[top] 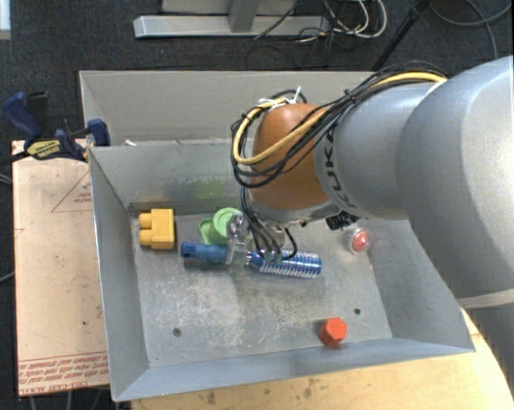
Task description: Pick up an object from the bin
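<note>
Your gripper (252, 245) sits low mid-bin (245, 328), over the left end of a blue ribbed roller (287, 265). You cannot tell the jaws' state. Nothing looks lifted; grasp and lift remain.

Print check: black letters "UK", running vertically, on my silver-grey metal arm casing (407, 134), beside my rounded orange wrist cover (285, 160); yellow and black cables (321, 121) cross them.

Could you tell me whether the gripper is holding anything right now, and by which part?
It cannot be told. The gripper sits low over the blue-and-white ribbed piece beside the green cup, but any grip on it is hidden.
</note>
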`<state>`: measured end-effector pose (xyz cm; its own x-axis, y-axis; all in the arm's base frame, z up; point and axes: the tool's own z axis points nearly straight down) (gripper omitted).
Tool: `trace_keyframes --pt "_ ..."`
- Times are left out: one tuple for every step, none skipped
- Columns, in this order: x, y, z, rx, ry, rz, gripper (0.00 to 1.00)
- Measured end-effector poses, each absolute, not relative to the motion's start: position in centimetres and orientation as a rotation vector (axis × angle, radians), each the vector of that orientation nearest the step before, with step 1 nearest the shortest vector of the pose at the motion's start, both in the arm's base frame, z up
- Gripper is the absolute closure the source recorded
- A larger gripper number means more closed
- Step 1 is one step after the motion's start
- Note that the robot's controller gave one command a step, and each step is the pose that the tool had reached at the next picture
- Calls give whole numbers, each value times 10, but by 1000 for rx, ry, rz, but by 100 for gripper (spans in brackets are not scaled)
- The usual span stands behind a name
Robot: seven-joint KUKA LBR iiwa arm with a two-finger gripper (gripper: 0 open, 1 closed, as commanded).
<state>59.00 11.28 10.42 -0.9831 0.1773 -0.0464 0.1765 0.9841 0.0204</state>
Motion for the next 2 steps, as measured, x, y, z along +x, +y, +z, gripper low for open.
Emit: trace_keyframes --pt "578 123 231 256 3119 7 100" --pt "576 121 226 260 3128 2 0"
